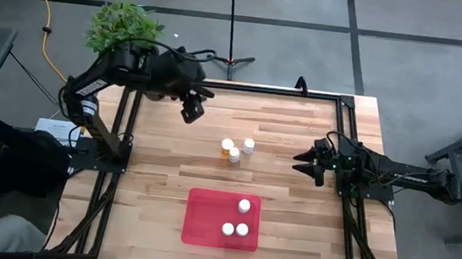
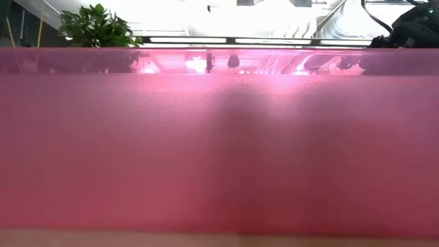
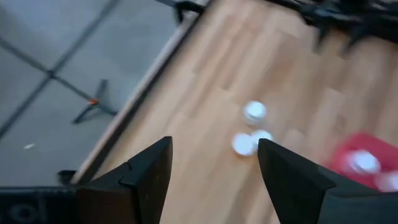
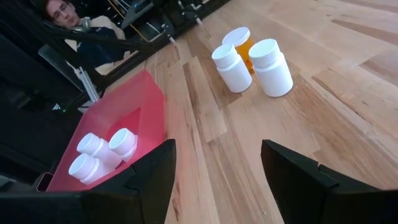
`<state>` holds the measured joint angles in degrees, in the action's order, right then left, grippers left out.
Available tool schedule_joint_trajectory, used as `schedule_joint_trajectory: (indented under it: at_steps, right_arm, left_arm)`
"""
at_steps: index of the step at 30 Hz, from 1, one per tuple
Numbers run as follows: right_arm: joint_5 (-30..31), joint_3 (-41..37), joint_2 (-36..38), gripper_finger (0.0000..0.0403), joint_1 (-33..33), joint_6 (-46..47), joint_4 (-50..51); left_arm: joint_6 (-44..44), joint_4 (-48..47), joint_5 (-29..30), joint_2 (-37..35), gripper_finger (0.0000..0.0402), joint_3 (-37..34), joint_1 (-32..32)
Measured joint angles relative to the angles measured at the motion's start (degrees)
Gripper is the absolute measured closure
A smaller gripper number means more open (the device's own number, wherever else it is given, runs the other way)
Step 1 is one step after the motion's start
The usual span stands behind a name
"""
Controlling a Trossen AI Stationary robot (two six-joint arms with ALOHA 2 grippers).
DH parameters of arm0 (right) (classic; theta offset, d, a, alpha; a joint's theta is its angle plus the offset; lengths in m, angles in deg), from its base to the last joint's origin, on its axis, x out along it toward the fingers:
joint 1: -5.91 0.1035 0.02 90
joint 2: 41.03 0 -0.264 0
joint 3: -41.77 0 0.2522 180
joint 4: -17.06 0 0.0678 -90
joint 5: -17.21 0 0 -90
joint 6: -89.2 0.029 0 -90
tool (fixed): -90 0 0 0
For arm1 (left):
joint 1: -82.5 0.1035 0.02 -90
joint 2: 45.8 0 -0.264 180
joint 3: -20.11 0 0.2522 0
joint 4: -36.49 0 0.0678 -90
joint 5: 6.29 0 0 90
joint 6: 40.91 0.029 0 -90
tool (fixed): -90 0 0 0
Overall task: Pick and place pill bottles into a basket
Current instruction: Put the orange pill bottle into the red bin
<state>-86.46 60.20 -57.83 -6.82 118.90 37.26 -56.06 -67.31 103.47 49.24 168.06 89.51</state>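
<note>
Nearest to the front table edge, a shallow translucent red rectangular plastic basket (image 1: 205, 221) lying flat on the pale wooden slatted table (image 1: 289, 229), with three small white-capped pill bottles in it: one (image 1: 244, 206) toward the far side, two more (image 1: 227, 229) (image 1: 243, 229) side by side nearer the front. Seen in the low view, only the basket's red wall (image 2: 219, 151) filling almost everything, green leaves of a potted plant (image 2: 96, 27) showing above it.

Beyond the basket, out on bare wood – a tight cluster of three more bottles: a white-bodied one (image 4: 231, 67), an amber-bodied one with a white cap (image 4: 239, 41) and a second white one (image 4: 271, 66), all upright and touching or nearly so.

Right gripper (image 1: 306, 165) low at the table's right side, dark fingers (image 4: 149, 180) parted about halfway and empty, pointed toward the cluster, which stands ahead of the fingertips and well apart from them; basket off to one side of the fingers.

Left gripper (image 1: 194, 109) raised over the far left part of the table, fingers (image 3: 146, 177) parted about halfway – nothing between them. Cluster (image 3: 249, 134) on the wood ahead of and below the fingertips, well clear of them; corner of the red basket (image 3: 348, 163) farther off.

At the far left corner, a leafy green plant (image 1: 122, 25); a person partly visible past the table's edge in the right wrist view
</note>
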Motion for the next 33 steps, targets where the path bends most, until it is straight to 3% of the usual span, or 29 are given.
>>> schedule_joint_trajectory:
  at_steps: [9, 18, 27, 33]
  right_arm:
    - [0.49, 0.0, 0.0, 0.0176, 0.02, 0.28, -0.27]
    - [0.04, 0.04, 0.0, 0.0176, 0.01, 1.79, -0.29]
    - [0.02, 0.04, 0.0, 0.0176, 0.0, 1.79, -0.29]
    - [0.19, 0.04, 0.0, 0.0176, 0.0, 1.8, -0.29]
  left_arm:
    - [8.02, 5.9, -19.52, 0.44, 0.0131, -0.05, 5.37]
    - [10.7, 11.72, -34.52, 0.35, 0.0131, -0.04, 10.88]
    - [12.97, 8.63, -35.43, -0.04, 0.0131, 0.02, 11.4]
    - [13.88, 6.31, -32.43, -0.08, 0.0131, -2.17, 11.43]
